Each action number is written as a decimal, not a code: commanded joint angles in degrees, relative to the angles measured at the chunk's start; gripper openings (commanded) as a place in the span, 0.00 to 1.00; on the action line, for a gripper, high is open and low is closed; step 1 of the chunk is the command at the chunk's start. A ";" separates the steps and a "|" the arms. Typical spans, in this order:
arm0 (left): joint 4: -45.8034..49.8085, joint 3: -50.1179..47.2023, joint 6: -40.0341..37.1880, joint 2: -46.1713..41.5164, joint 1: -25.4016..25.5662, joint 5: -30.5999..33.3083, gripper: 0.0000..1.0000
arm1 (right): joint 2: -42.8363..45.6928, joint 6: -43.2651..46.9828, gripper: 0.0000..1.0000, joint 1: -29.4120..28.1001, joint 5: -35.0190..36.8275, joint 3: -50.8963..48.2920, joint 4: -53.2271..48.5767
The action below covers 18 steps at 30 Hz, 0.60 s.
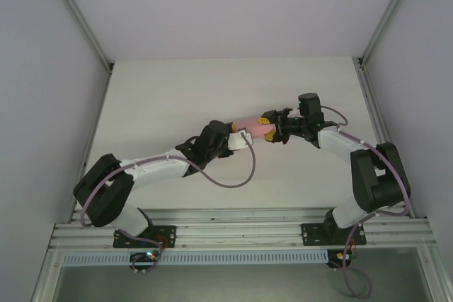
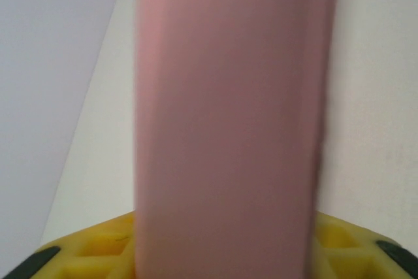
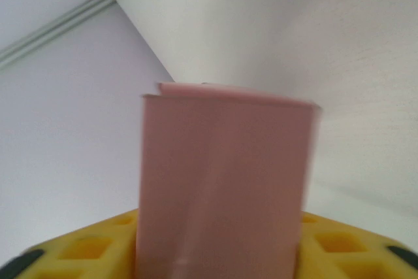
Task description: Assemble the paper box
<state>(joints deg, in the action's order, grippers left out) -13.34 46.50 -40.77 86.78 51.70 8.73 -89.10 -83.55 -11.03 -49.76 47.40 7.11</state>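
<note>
The pink paper box (image 1: 249, 124) hangs folded above the middle of the table (image 1: 170, 97), held between the two arms. My left gripper (image 1: 236, 130) comes in from the left and is shut on the box's left end. From the right, my right gripper (image 1: 267, 131) grips the other end. In the left wrist view the paper box (image 2: 228, 129) runs up through the frame, blurred, with yellow fingers (image 2: 91, 253) pressed against both its sides. In the right wrist view the paper box (image 3: 225, 181) stands between yellow fingers (image 3: 85, 253), and its top edge shows a thin doubled flap.
Pale walls with metal posts close the table in on the left and right. An aluminium rail (image 1: 241, 231) carrying both arm bases runs along the near edge. A purple cable (image 1: 244, 173) loops down from the left arm over the table.
</note>
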 commanded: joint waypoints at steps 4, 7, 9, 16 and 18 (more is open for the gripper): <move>4.06 1.69 4.06 -3.35 -1.69 -4.33 0.32 | 5.61 10.58 0.77 1.19 5.80 0.42 -5.21; 10.49 3.12 5.61 -4.41 -2.66 -7.78 0.32 | 8.76 19.54 1.00 2.68 13.99 2.44 -11.95; 15.24 4.32 6.14 -5.34 -3.84 -10.27 0.31 | 12.85 26.74 1.00 3.29 21.25 3.58 -16.79; 40.80 12.63 2.67 -4.58 -9.29 -22.21 0.34 | 26.19 53.19 1.00 3.32 32.07 -4.30 -7.29; 47.81 15.41 1.07 -2.06 -10.73 -24.41 0.33 | 31.47 55.44 1.00 3.34 33.09 -12.51 6.20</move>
<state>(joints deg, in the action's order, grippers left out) 18.90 58.02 -37.21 82.63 42.54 -8.25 -62.19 -40.45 -7.64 -21.61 42.44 0.36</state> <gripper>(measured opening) 0.413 0.995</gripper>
